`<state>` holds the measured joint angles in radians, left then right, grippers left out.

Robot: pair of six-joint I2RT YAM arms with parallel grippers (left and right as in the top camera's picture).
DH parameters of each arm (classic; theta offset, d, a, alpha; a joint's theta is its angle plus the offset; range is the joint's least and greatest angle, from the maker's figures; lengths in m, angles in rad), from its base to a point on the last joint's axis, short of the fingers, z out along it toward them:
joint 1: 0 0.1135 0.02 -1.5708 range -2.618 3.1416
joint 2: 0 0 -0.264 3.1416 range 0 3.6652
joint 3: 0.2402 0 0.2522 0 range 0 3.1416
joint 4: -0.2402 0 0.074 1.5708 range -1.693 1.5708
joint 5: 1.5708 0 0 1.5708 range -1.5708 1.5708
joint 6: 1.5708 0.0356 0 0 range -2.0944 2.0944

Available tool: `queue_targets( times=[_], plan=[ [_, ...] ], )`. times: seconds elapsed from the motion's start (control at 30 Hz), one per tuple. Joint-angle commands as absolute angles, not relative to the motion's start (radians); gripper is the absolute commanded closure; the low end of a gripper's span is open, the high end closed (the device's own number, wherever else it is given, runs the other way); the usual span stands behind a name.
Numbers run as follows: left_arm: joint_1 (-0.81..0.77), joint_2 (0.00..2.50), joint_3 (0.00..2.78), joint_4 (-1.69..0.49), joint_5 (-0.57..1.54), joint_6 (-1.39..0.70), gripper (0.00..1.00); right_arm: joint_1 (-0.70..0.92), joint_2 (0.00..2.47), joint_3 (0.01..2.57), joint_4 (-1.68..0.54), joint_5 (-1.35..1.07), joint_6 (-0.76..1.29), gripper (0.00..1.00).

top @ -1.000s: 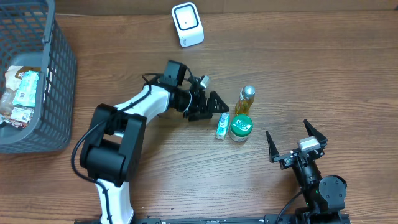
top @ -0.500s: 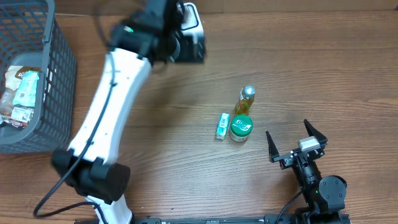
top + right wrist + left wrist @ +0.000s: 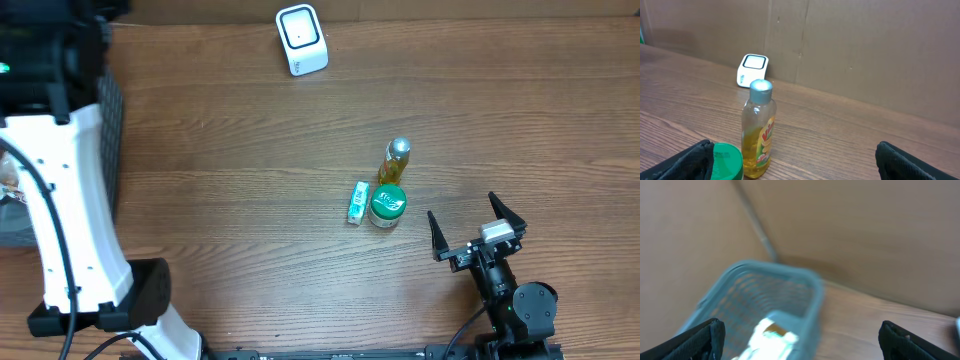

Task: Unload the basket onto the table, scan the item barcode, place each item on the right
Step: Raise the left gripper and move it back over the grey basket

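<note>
The white barcode scanner (image 3: 301,40) stands at the back of the table and also shows in the right wrist view as the scanner (image 3: 752,70). A yellow bottle (image 3: 395,162), a green-lidded jar (image 3: 387,205) and a small white-green pack (image 3: 358,202) sit together mid-table. My left gripper (image 3: 800,339) is open and empty above the grey basket (image 3: 775,271), where blurred packets (image 3: 772,330) lie; overhead only its arm (image 3: 60,180) shows. My right gripper (image 3: 478,232) rests open near the front, just right of the bottle (image 3: 758,130) and jar (image 3: 726,160).
The basket (image 3: 110,130) stands at the far left edge, largely covered by the left arm. A brown cardboard wall (image 3: 865,45) runs along the back of the table.
The left arm has swung from the items mid-table, past the scanner, to above the basket at far left, jaws open and empty. The right arm has not moved.
</note>
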<state>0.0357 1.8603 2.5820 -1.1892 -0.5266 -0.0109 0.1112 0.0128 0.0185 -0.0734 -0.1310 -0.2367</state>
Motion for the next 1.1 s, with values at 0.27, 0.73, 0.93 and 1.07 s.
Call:
queue_targets(
  times=[0.27,0.73,0.93,1.07],
  plan=[
    [0.344,1.885,2.568,-1.223,-0.309,-0.037,0.0,0.11,0.003,0.008,-0.07,-0.133,-0.237,0.0],
    [0.515,1.887,2.342,-1.163,-0.268,-0.029,0.0,0.11,0.003,0.008,-0.07,-0.133,-0.237,0.0],
    [0.526,1.891,2.279,-1.146,-0.267,-0.029,0.0,0.11,0.003,0.008,-0.07,-0.133,-0.237,0.0],
    [0.526,1.891,2.272,-1.14,-0.244,-0.029,0.0,0.11,0.003,0.008,-0.07,-0.133,-0.237,0.0]
  ],
)
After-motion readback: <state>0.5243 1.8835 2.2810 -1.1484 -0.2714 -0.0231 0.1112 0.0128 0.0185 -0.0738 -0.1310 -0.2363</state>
